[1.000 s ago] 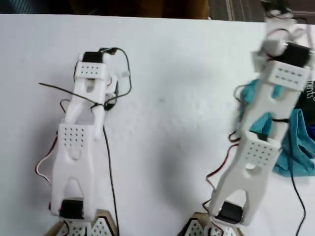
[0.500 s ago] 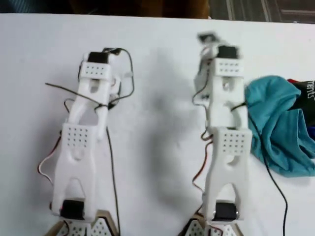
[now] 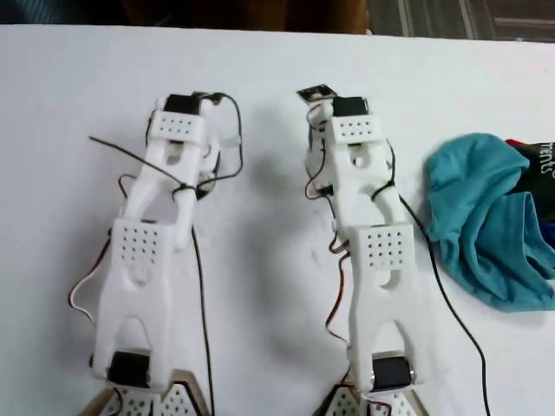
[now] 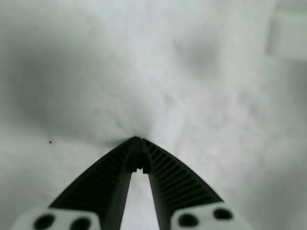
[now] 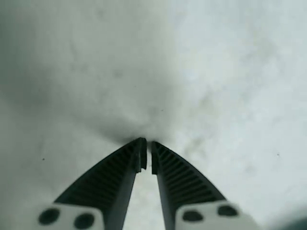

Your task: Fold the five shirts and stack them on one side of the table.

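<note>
white print on the dark shirt (image 3: 542, 179), cut off, unreadable

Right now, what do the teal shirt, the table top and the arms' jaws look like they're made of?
Teal shirt: soft matte knit, likely cotton jersey, since it slumps in loose folds. Table top: white, matte, faintly mottled; laminate or a cover, unclear. Jaws: black ribbed plastic on white plastic mounts, perhaps printed; both pairs stand closed over bare table.

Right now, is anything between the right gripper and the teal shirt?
Nothing visible. The right gripper, shut, sits over the bare table; only that and the arm's own black cable lie between it and the teal shirt.
</note>
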`<action>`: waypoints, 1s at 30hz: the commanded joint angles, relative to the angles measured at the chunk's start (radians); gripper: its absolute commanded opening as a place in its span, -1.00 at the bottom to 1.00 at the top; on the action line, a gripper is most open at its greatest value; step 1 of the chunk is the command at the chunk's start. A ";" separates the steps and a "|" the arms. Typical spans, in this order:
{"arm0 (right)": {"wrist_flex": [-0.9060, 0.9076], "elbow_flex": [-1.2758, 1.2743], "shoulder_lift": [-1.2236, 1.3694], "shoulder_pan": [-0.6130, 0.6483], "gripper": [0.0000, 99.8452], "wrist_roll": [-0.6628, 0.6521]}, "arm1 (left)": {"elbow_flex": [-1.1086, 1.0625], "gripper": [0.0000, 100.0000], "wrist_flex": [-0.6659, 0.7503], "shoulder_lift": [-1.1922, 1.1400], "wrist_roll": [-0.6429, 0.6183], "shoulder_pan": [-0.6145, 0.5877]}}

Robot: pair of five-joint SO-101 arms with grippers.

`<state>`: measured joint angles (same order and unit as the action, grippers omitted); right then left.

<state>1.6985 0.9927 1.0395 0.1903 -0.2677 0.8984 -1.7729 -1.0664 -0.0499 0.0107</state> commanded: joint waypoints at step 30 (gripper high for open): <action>-0.475 -1.390 -1.164 -0.248 -0.96 -0.167 | -1.527 -0.95 0.476 1.324 0.190 -0.175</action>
<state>1.4316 0.0905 0.2309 -0.0537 -0.3997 -0.5593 -1.3096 0.1350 0.1128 -0.1274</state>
